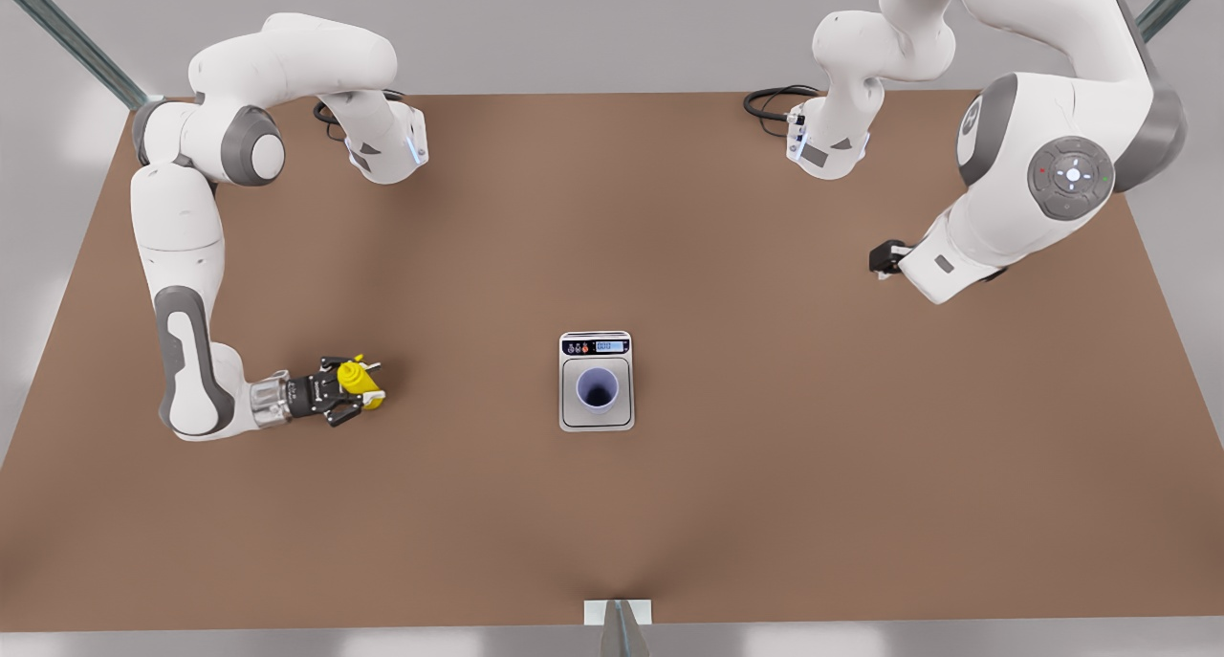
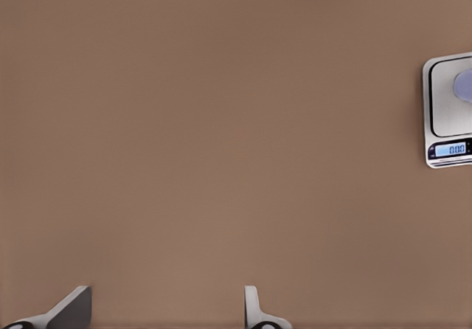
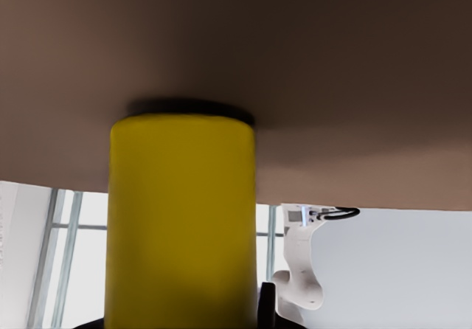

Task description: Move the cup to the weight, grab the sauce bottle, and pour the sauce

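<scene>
One sauce bottle [image 1: 359, 382] between right end effector [image 1: 352, 390] fingers

Soft, even light is washing over my table [image 1: 765, 504]; shadows are lying faint and blurred beneath my arms. My right wrist view is showing the bottle [image 3: 182, 218] glowing bright yellow and slightly soft, a dark shadow pooling at its base. Pale windows are glaring behind it.

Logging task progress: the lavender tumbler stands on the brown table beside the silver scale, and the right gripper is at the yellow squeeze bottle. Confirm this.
Wrong on one point: the lavender tumbler stands on the silver scale, on its square plate, as the front view shows. The right gripper is indeed at the yellow squeeze bottle.
</scene>
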Robot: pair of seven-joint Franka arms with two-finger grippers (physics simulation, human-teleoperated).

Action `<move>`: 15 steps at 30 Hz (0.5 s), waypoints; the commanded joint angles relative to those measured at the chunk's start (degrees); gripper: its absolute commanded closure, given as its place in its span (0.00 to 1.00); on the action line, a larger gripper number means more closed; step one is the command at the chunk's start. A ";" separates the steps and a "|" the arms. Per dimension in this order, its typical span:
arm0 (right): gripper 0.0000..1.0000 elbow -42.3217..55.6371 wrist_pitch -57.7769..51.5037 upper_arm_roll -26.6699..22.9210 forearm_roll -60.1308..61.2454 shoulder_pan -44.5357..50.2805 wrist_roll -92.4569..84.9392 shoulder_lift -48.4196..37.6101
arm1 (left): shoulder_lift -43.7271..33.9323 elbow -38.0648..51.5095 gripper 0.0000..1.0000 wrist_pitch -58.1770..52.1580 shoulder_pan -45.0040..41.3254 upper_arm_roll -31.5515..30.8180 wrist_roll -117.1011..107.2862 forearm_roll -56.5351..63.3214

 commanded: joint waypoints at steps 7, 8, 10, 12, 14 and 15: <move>0.79 6.57 -0.52 0.02 -3.02 -0.01 6.75 -2.02 | 0.17 0.00 0.00 0.04 0.00 0.09 -0.13 0.01; 0.79 7.63 -0.52 0.02 -3.37 -0.01 6.84 -2.11 | 0.17 0.00 0.00 0.04 0.09 0.00 -0.13 0.10; 0.79 11.50 -0.17 0.98 -4.95 0.07 12.37 -2.46 | 0.17 0.00 0.00 0.04 0.00 0.00 -0.04 0.10; 0.79 13.26 3.43 3.18 -7.77 0.07 17.21 -3.69 | 0.26 0.00 0.00 0.04 0.00 0.00 -0.13 0.10; 0.79 15.01 6.24 4.68 -9.61 1.65 21.86 -4.92 | 0.26 0.00 0.00 0.04 0.00 0.00 -0.13 0.10; 0.79 16.42 6.68 4.68 -9.70 2.62 23.71 -5.01 | 0.26 0.00 0.00 0.04 0.00 0.00 -0.13 0.18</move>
